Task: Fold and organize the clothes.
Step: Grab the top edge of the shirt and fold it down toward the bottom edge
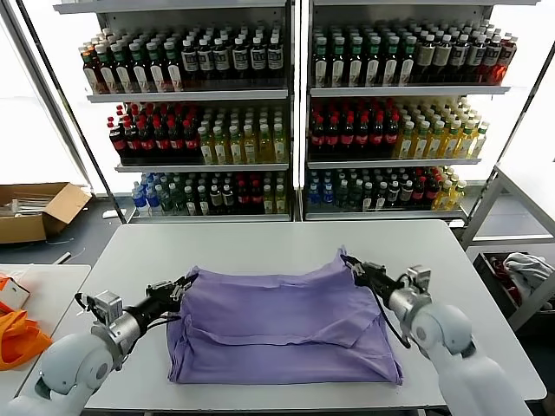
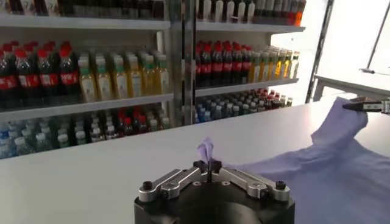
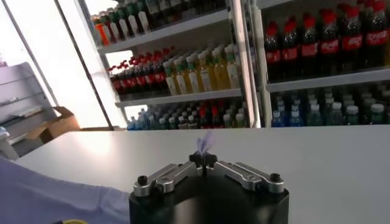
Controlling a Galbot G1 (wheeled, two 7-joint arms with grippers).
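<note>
**A:** From the head view, what did you have in front of you?

**B:** You stood at a white table (image 1: 260,247) facing two shelving units (image 1: 295,113) packed with bottled drinks. An open cardboard box (image 1: 35,208) sat on the floor to your left, papers showing inside it, and orange fabric (image 1: 17,334) lay on a side table there. The lavender T-shirt (image 1: 282,325) lay spread on the table, plain side up, rumpled, with a fold ridge across its middle. Your left gripper (image 1: 180,288) pinched its far left corner; your right gripper (image 1: 355,267) pinched the far right corner, lifted into a peak.

**A:** And the left wrist view?

**B:** Your left fingers (image 2: 213,165) were closed on a small tuft of the cloth (image 2: 205,149), the table's white top beyond it. The shirt ran off towards the other gripper (image 2: 365,105), which held a raised corner.

**A:** The right wrist view?

**B:** The same: your right fingers (image 3: 198,159) were clamped on a tuft (image 3: 205,142), with shelves behind.
</note>
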